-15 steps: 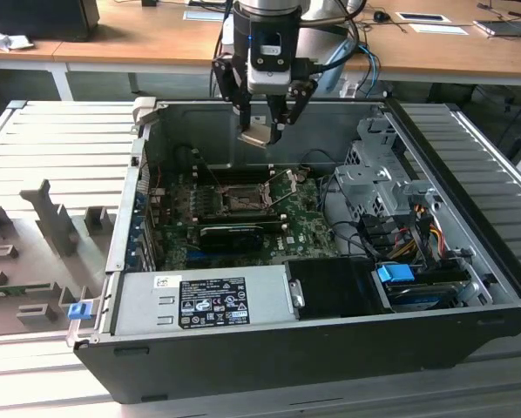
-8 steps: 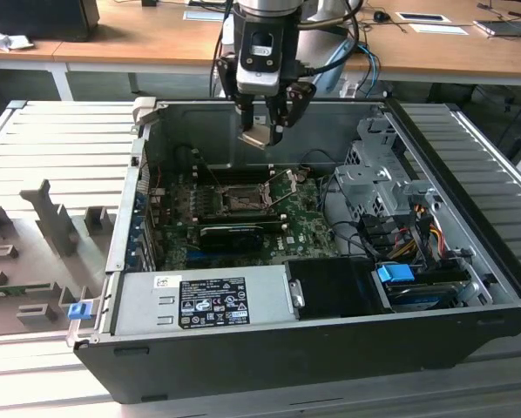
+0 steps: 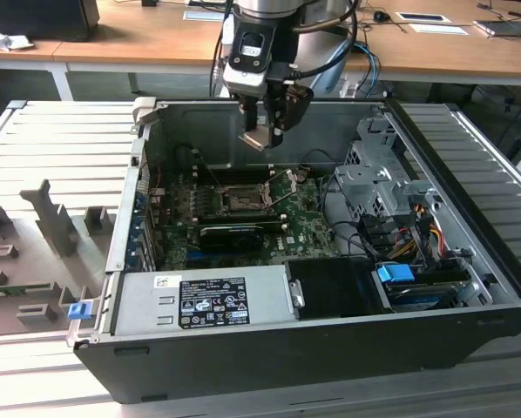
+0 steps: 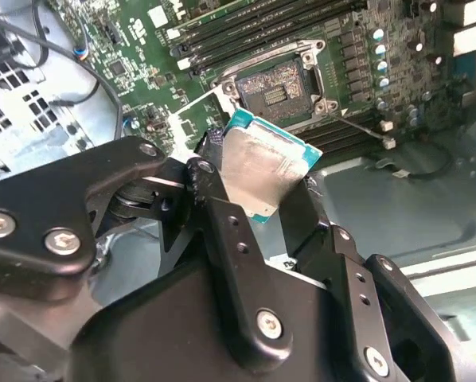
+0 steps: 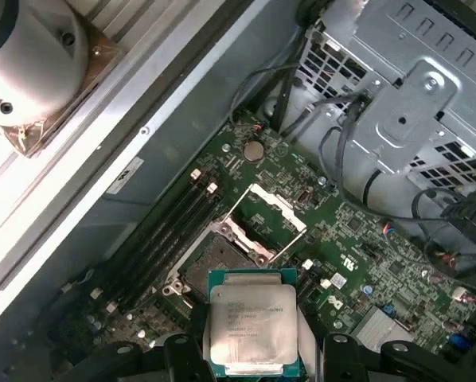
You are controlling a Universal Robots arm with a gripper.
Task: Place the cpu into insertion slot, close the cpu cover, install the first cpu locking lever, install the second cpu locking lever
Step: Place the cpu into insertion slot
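Observation:
My gripper (image 3: 262, 138) hangs above the motherboard, shut on the cpu (image 3: 259, 140), a small flat silver-topped chip with a teal-green edge. In the second wrist view the cpu (image 4: 262, 163) sits between my black fingers (image 4: 222, 211). Its printed metal top (image 5: 250, 322) shows in the first wrist view. The insertion slot (image 5: 218, 261) lies open on the green board just beyond the chip, its contact field bare (image 4: 278, 83). The cpu cover (image 5: 271, 213) stands tilted up from the slot's far edge. A thin locking lever (image 4: 357, 127) sticks out beside the slot, unlatched.
The open computer case (image 3: 269, 348) surrounds the work area. A grey power supply (image 3: 199, 300) sits along the front. A black expansion card (image 3: 230, 233) lies just in front of the slot, and memory sticks (image 5: 162, 231) run beside it. The drive cage (image 3: 374, 183) and cable bundles (image 3: 409, 226) fill the exterior view's right.

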